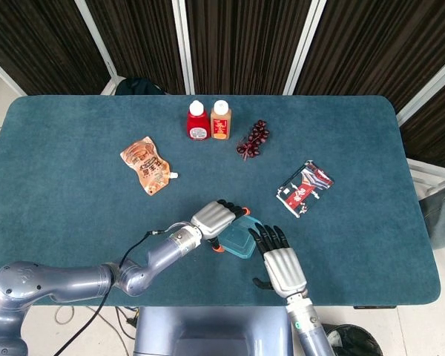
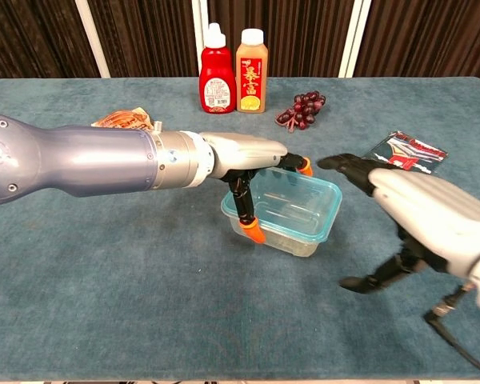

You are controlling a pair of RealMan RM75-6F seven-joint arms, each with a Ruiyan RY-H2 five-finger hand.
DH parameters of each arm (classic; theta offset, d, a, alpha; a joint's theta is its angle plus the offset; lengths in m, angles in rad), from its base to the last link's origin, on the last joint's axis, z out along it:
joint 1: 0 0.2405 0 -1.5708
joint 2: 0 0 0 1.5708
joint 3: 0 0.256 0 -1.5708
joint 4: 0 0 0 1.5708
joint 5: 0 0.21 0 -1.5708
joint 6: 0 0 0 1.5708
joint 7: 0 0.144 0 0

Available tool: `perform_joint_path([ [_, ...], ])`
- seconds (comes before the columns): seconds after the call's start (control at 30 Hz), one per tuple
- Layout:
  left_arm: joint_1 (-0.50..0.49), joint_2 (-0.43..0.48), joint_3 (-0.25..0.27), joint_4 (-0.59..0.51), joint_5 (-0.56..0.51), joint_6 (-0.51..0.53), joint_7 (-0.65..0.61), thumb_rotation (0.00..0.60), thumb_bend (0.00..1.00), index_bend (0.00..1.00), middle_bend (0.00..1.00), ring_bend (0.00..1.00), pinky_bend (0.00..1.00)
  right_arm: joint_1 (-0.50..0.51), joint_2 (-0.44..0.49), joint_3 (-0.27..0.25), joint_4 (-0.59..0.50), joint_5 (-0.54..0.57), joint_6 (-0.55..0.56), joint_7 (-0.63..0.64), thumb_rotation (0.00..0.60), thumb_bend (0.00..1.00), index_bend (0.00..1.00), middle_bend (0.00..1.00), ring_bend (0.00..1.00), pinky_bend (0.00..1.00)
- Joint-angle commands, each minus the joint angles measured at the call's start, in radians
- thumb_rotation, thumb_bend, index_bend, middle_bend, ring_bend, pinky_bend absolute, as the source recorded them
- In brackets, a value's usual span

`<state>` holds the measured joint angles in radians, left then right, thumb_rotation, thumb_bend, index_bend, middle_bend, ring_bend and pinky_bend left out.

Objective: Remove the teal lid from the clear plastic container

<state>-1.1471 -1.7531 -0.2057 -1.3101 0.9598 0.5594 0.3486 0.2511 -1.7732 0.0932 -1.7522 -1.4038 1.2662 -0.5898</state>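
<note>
Right hand [image 2: 432, 220] nearest, fingers spread, empty, just right of container [image 2: 292, 210]. Left hand [image 2: 244, 160] grips its front and back walls. Lid [image 2: 326, 194] probably light, flexible: peel at corner.

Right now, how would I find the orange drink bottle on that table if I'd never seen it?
Look to the far edge of the blue table, near the middle, where two small white-capped bottles stand side by side. The orange bottle is the right one of the pair, between the red bottle and the grapes; its orange body sets it apart.

Clear plastic container [image 2: 292, 212], upright near table's front edge, teal lid [image 2: 300, 190] seemingly seated on top
</note>
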Motion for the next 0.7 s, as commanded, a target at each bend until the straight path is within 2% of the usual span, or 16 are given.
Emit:
perform_joint_path([
  [0.03, -0.004, 0.000, 0.002, -0.003, -0.002, 0.002, 0.001, 0.600, 0.09, 0.13, 0.21, 0.19, 0.36, 0.015, -0.044, 0.024, 0.022, 0.017, 0.008, -0.019, 0.600, 0.19, 0.00, 0.00, 0.00, 0.00],
  [0.37, -0.025, -0.002, 0.013, -0.012, -0.032, 0.011, 0.005, 0.600, 0.09, 0.13, 0.21, 0.19, 0.36, 0.036, -0.111, 0.058, 0.071, 0.068, 0.016, -0.040, 0.600, 0.19, 0.00, 0.00, 0.00, 0.00],
  [0.7, -0.037, 0.003, 0.030, -0.021, -0.051, 0.015, 0.004, 0.600, 0.09, 0.13, 0.21, 0.19, 0.36, 0.054, -0.121, 0.076, 0.103, 0.071, 0.026, -0.020, 0.600, 0.22, 0.00, 0.00, 0.00, 0.00],
])
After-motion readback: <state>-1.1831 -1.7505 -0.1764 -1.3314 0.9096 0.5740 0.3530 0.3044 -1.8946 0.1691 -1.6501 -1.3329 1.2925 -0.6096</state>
